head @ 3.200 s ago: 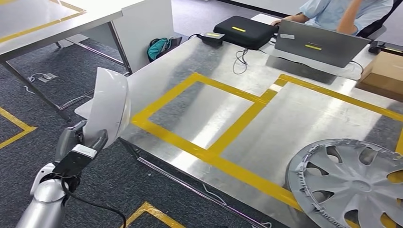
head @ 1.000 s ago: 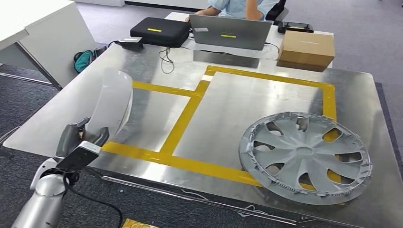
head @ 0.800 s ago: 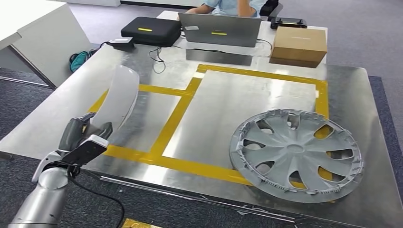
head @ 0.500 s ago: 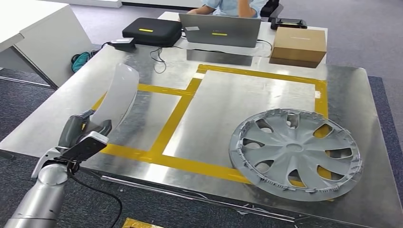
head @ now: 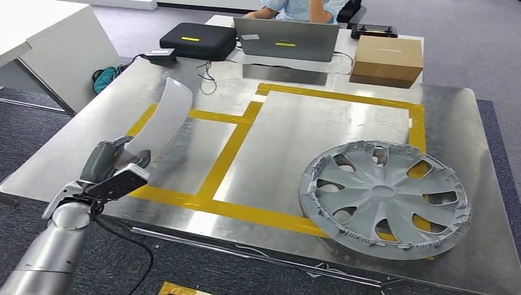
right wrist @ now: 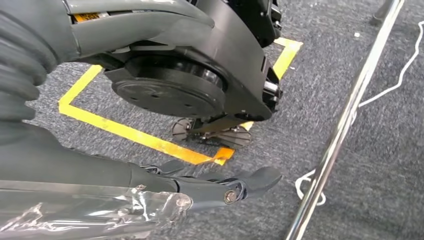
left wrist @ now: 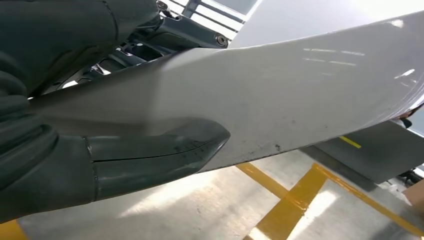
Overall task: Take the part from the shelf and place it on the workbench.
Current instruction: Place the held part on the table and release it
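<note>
Left hand (head: 113,165) raised over workbench (head: 295,132) near edge, fingers clamped on lower end of curved white part (head: 164,117), tilted up. Right hand (right wrist: 150,187) hangs over floor, grip state unclear.

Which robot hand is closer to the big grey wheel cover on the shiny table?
Left. The left hand is over the metal table's other end, holding a curved white panel, across from the round grey wheel cover. The right hand hangs down by the carpet.

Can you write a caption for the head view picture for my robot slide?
Robot's left hand holds a curved white part over the taped metal workbench.
</note>
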`<state>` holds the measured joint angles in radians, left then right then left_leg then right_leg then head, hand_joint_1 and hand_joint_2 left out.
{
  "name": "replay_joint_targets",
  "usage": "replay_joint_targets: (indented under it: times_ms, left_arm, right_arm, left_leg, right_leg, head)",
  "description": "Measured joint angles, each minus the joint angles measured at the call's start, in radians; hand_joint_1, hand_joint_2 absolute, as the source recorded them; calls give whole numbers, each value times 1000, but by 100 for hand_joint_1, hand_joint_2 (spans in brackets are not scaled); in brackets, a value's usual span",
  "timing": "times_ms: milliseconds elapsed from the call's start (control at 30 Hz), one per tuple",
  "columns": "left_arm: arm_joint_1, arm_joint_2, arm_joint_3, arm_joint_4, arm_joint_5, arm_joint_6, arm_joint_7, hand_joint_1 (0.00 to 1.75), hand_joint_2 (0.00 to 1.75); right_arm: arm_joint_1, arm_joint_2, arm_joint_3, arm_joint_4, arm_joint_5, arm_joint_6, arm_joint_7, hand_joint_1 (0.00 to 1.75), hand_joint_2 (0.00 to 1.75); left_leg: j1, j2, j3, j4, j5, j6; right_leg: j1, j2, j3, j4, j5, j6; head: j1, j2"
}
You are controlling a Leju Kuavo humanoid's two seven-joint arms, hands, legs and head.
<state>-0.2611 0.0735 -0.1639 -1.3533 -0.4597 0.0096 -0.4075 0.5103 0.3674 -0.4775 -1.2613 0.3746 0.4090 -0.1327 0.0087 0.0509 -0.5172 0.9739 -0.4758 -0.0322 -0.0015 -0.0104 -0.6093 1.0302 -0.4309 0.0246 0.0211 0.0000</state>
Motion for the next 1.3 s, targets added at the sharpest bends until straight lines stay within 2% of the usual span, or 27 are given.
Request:
replay_joint_targets:
  times_ms: [167,300,533,733,1067,1267,1300]
  left_arm:
    - [-87,20,-44,64,-73,-38,43,175,175]
    - [-176,36,-123,155,-186,-73,87,175,175]
    - [-283,42,-262,287,-328,-68,153,175,175]
    - [-321,43,-314,347,-345,-65,162,175,175]
    - [-338,44,-342,383,-351,-62,167,175,175]
    - [-364,43,-371,423,-457,-37,271,175,175]
    - [-371,43,-378,437,-480,-28,289,131,175]
  right_arm:
    - [-15,0,-8,31,16,29,-12,0,175]
    - [-30,0,-14,57,25,59,-14,0,175]
    - [-44,0,-22,94,38,85,-16,0,175]
    - [-48,0,-24,109,39,86,-18,0,175]
    - [-49,0,-26,117,39,87,-18,0,175]
    - [-45,0,-25,119,2,56,13,0,175]
    - [-43,0,-23,118,-10,46,23,0,131]
  left_leg:
    - [0,0,0,0,1,1]
    - [0,0,0,0,1,1]
    - [0,0,0,0,2,1]
    - [0,0,0,0,2,1]
    - [0,0,-1,0,2,1]
    - [0,0,-1,0,2,1]
    - [0,0,-1,0,2,1]
  right_leg:
    - [0,0,0,0,1,0]
    - [0,0,0,0,2,-1]
    - [0,0,0,0,3,0]
    - [0,0,0,0,3,0]
    - [0,0,0,0,3,0]
    - [0,0,0,0,3,0]
    - [0,0,0,0,3,0]
  head:
    - [0,0]
    - [0,0]
    - [0,0]
    - [0,0]
    - [0,0]
    - [0,0]
    - [0,0]
